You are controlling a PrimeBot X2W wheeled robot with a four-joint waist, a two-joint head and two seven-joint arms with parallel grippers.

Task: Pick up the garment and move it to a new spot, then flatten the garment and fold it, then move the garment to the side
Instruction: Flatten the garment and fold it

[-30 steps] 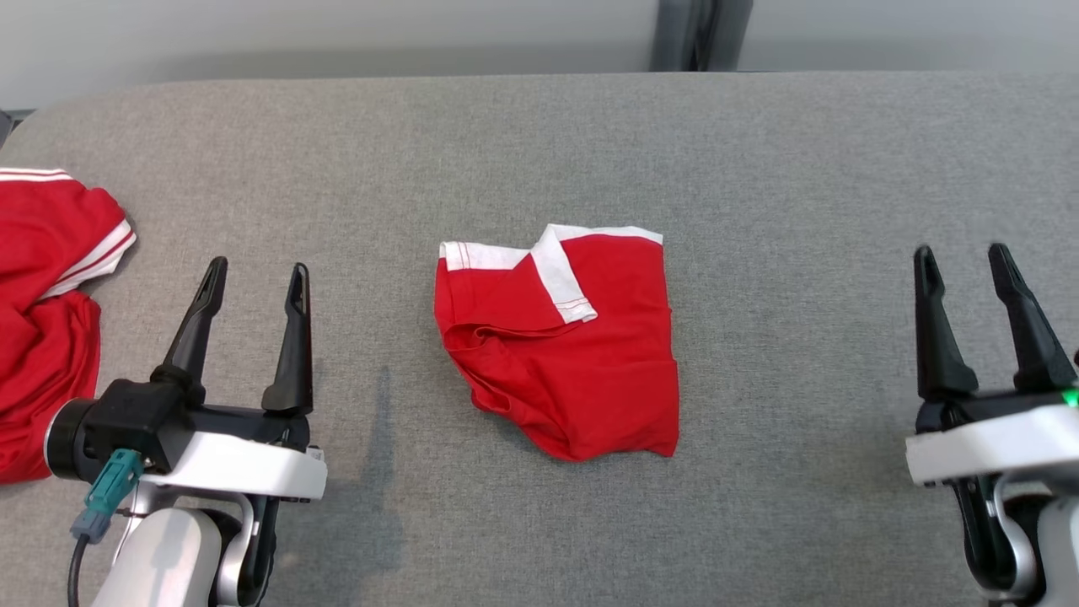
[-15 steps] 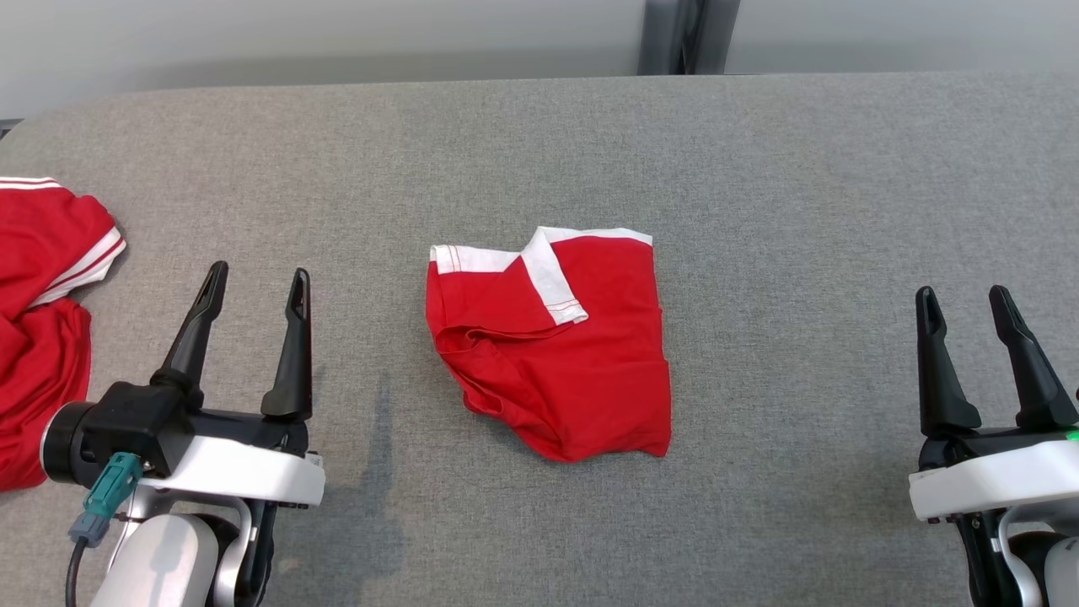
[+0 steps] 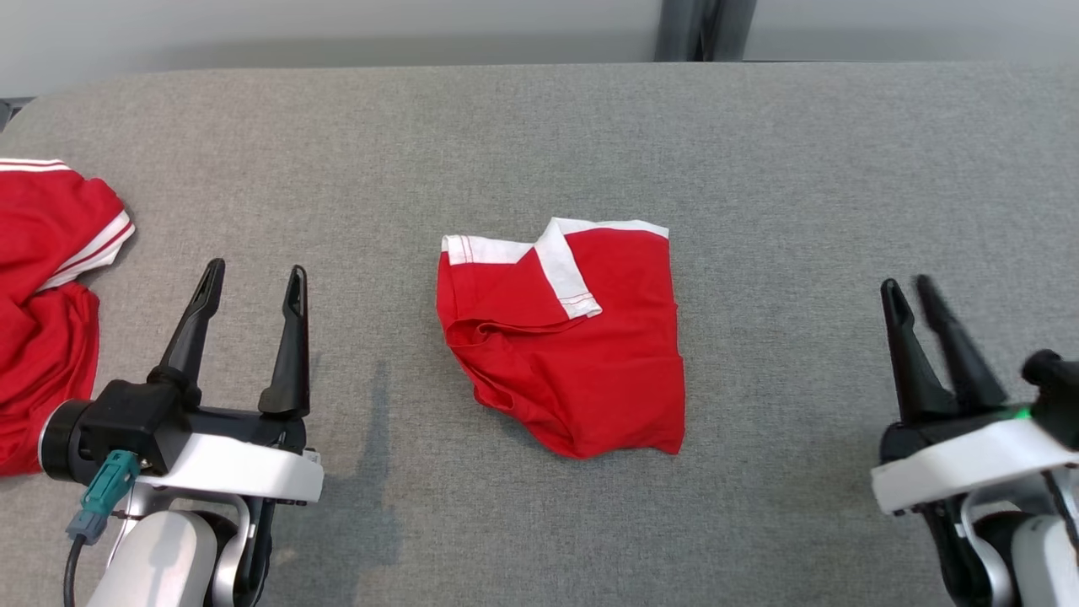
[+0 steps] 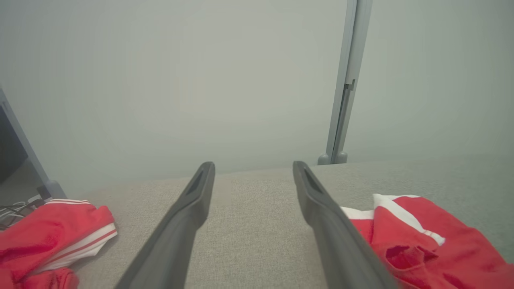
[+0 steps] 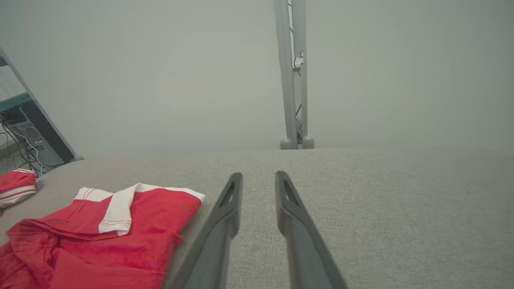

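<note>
A red garment [image 3: 573,362] with white trim lies folded into a rough square in the middle of the grey padded table [image 3: 539,143]. It also appears in the left wrist view [image 4: 433,249] and the right wrist view [image 5: 120,237]. My left gripper [image 3: 257,270] hovers open to the garment's left, holding nothing, its fingers wide apart [image 4: 253,166]. Over on the garment's right, my right gripper [image 3: 908,287] is blurred. A narrow gap separates its fingers [image 5: 259,175], with nothing between them. Neither gripper touches the garment.
A second red garment with white stripes [image 3: 42,295] lies crumpled at the table's left edge, close to my left arm. A grey post [image 3: 704,29] stands behind the table against a pale wall. Bare grey surface lies right of the folded garment.
My right gripper has shifted left toward the garment and its fingers have drawn closer together. The left gripper and the garment stay put; the camera has swayed slightly.
</note>
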